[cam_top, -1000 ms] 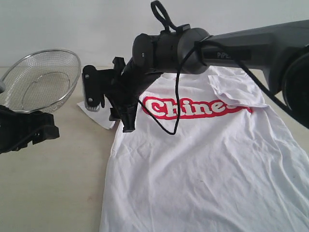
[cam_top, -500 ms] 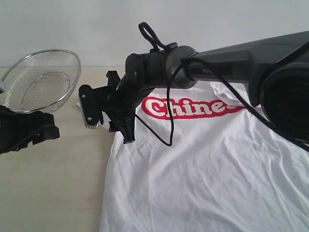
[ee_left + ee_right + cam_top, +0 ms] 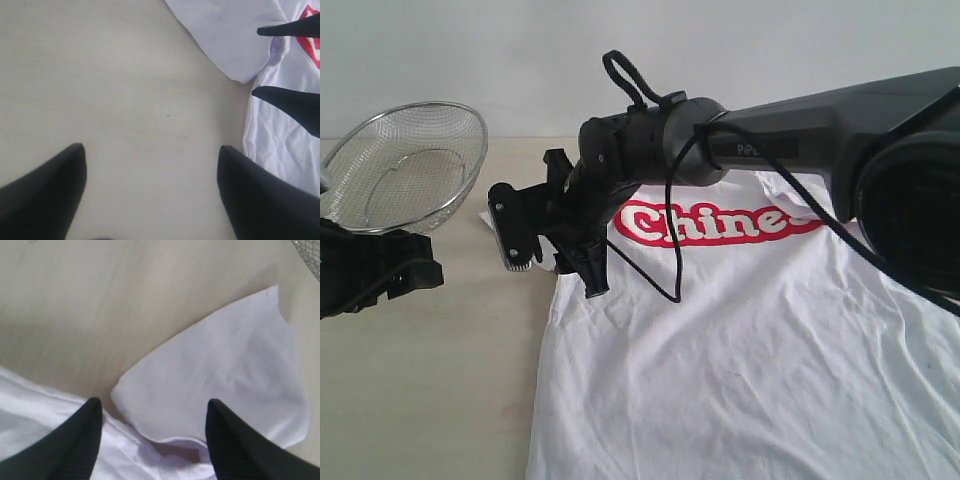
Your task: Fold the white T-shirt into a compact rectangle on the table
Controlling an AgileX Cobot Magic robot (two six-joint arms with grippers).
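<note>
Low exterior view; close downward wrist views, shared white T-shirt sleeve (image 3: pixel 215 370)

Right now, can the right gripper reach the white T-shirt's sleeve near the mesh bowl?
Probably yes. The right gripper hangs open just over the white T-shirt's sleeve; nothing lies between them.

Matte black right arm (image 3: pixel 800 110), looped black cable (image 3: pixel 669 230), pale lettering (image 3: pixel 752 148), perhaps "PiPER"; tapered black jaws.

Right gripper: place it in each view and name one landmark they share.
Exterior view: right gripper left of centre, open, at the white T-shirt's edge.
Left wrist view: two black fingertips at the picture's upper right.
Right wrist view: fingers along the picture's bottom.
Shared landmark: the sleeve it straddles.
</note>
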